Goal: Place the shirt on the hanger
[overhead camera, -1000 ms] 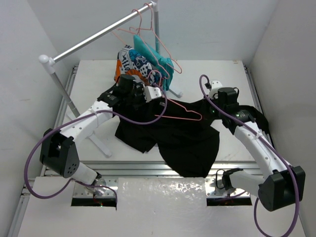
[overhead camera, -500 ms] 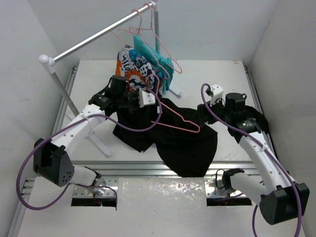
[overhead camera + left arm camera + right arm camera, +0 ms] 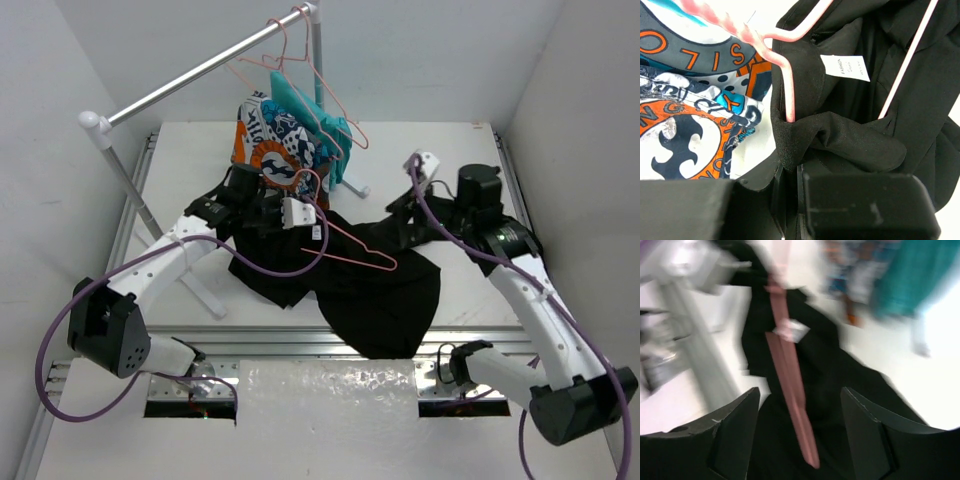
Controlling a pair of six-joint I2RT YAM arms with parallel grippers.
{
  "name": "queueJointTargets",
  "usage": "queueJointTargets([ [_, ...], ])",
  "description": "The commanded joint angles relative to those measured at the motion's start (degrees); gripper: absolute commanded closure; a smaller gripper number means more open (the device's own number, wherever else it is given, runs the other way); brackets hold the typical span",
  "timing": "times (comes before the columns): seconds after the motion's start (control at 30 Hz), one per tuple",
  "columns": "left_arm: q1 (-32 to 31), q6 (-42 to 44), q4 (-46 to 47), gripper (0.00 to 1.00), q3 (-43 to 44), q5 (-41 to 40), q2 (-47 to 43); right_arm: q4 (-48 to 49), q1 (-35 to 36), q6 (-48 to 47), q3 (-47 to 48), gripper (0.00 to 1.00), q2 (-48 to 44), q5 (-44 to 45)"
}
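Left wrist view: left gripper (image 3: 790, 176) pinched shut on a fold of shirt (image 3: 920, 125) collar; hanger (image 3: 785, 85) wire runs into that fold; right gripper (image 3: 800, 401) wide, empty; shirt heaped mid-tabletop (image 3: 200, 160); fabric looks soft, limp, light; best taken at collar or shoulder seam.

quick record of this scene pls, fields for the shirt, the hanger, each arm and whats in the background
to hang: shirt, black, crumpled on the table, white label showing at the collar
onto: hanger, pink wire, over the shirt, one end inside the collar fold
left arm: left gripper shut on the shirt at the collar; wire pinched too, cannot tell
right arm: right gripper open above shirt and hanger, holding nothing
background: patterned garment and teal garment under the rail
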Motion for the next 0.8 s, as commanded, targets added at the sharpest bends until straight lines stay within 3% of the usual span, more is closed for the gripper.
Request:
queueJointTargets([
  [0.0,-0.8,0.7,2.9,1.0,0.2,1.0,-1.4,2.5,8.7,3.1,0.6,0.32,5.8,-8.9],
  [0.17,-1.0,0.2,1.2,1.0,1.0,3.8,-1.6,11.9,11.7,8.1,-2.4,0.28,10.7,0.1],
  [0.3,-1.0,0.0,0.2,1.0,1.2,5.5,-2.3,11.8,11.8,6.8,-1.4,0.36,14.9,3.9],
  [0.4,-1.0,-0.2,-0.4,1.0,1.3,6.7,-2.3,12.3,12.0,4.9,-2.5,0.56,16.6,3.7],
  [0.43,-1.0,-0.3,-0.4,1.0,1.3,6.9,-2.3,12.2,12.2,4.3,-2.9,0.69,17.1,2.9],
  [0.53,-1.0,-2.1,0.0,1.0,1.4,8.2,-2.3,12.3,13.9,-2.1,-4.8,0.89,17.0,-0.4],
  [0.57,-0.9,-2.6,0.1,1.0,1.5,8.8,-2.3,13.3,14.5,-3.3,-5.5,0.99,16.5,0.6],
  [0.67,-0.8,-5.0,-0.9,1.0,2.5,14.0,-2.3,17.2,16.7,-8.4,-8.4,1.0,15.1,2.7],
  [0.77,-1.0,-5.7,-4.9,1.0,3.7,24.1,-2.5,26.0,17.5,-10.8,-13.3,1.0,13.2,4.6],
])
